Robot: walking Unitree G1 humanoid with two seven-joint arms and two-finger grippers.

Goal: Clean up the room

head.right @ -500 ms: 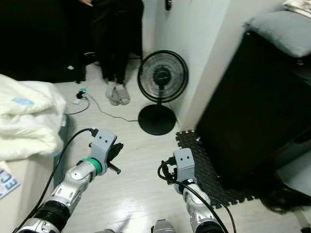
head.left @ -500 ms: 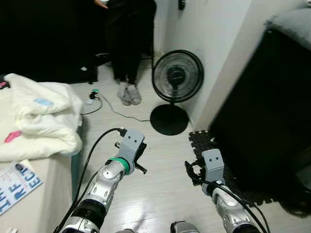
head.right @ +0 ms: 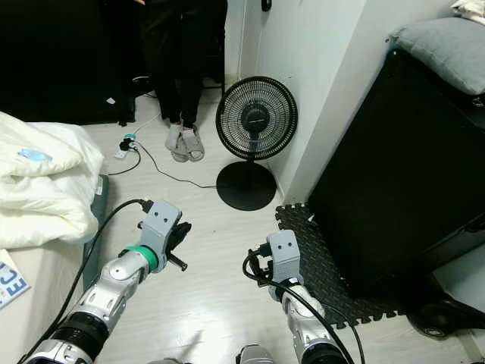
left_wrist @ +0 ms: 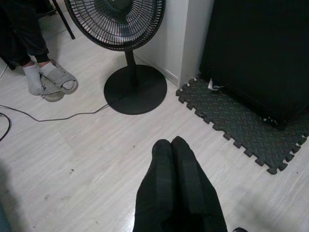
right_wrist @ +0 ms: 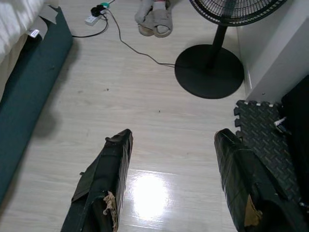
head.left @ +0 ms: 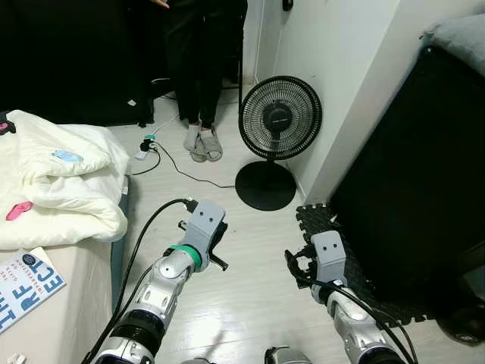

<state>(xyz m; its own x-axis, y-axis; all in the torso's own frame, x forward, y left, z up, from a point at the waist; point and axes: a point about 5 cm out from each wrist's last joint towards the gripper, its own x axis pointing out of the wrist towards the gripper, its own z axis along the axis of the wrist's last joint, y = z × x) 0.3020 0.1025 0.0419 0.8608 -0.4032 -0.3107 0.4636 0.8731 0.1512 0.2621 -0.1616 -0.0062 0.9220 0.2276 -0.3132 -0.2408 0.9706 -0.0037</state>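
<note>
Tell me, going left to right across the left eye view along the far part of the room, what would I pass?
White duvet → power strip on the floor → a person's slippered feet → black standing fan → tall black cabinet.

Pale wood floor (head.left: 250,258), white wall (head.left: 333,68)

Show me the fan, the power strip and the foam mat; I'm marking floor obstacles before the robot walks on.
fan (head.left: 280,117): left eye view, centre hub of the grille.
power strip (head.left: 142,154): left eye view, its white body.
foam mat (left_wrist: 231,121): left wrist view, bare middle of the mat.
</note>
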